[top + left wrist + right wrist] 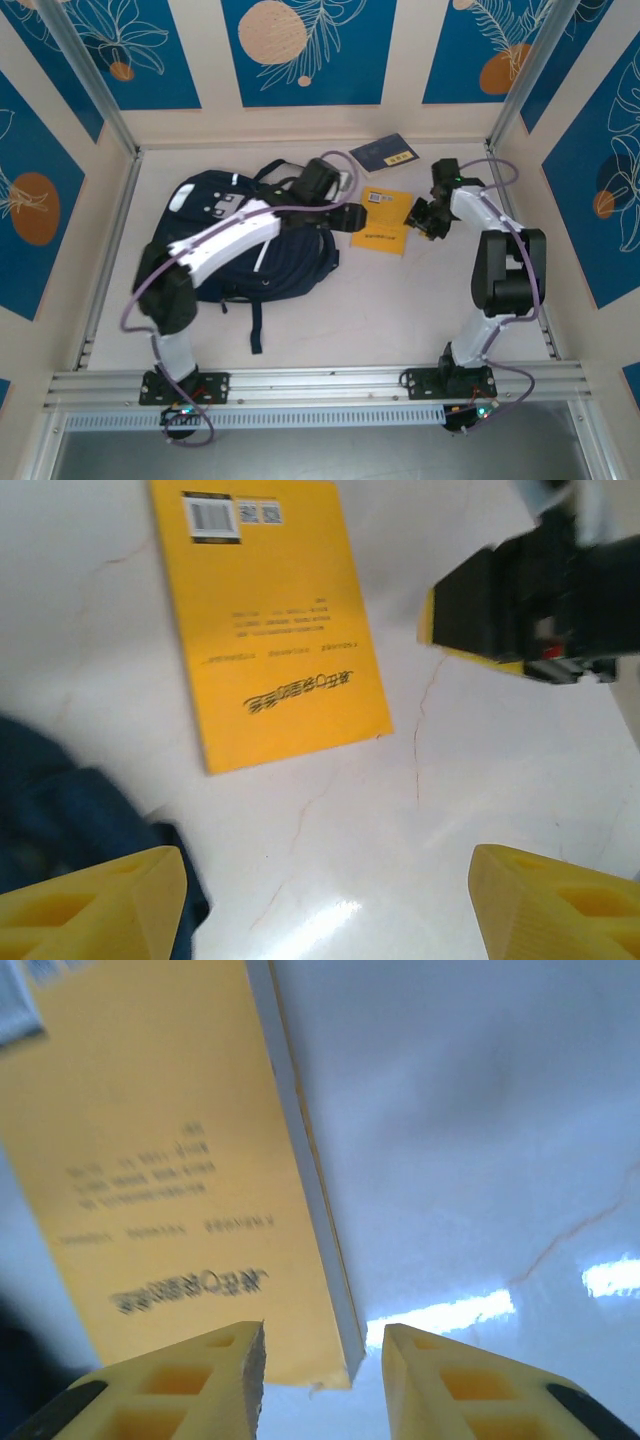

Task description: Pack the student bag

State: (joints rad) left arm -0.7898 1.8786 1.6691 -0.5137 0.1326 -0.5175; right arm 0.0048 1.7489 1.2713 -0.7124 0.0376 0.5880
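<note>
Navy fabric with white stripes: I count one student bag (235, 255), lying flat on the left half of the pale table (400, 300), partly under my left arm. Its right edge sits just beside a yellow book (383, 222).

There are two printed items. The yellow book lies flat, near the middle of the table. The second is a dark blue booklet (385, 153) with a yellow label, farther back and apart from the book.

On the yellow cover I can make out a white barcode patch (211, 517) at one corner, a smaller white box next to it, a few lines of fine print and a heavier title line. The characters are too blurred for me to read. Whatever is written on the blue booklet's label is too small to tell.

I have two grippers, both with yellow fingers. The left gripper (325, 910) hangs over bare table near the book's lower corner, its jaws spread wide with nothing between them. The right gripper (325, 1360) sits at the book's opposite edge, jaws partly apart. The book's corner and its white page edge lie in the gap, and I see no clamp on it.
</note>
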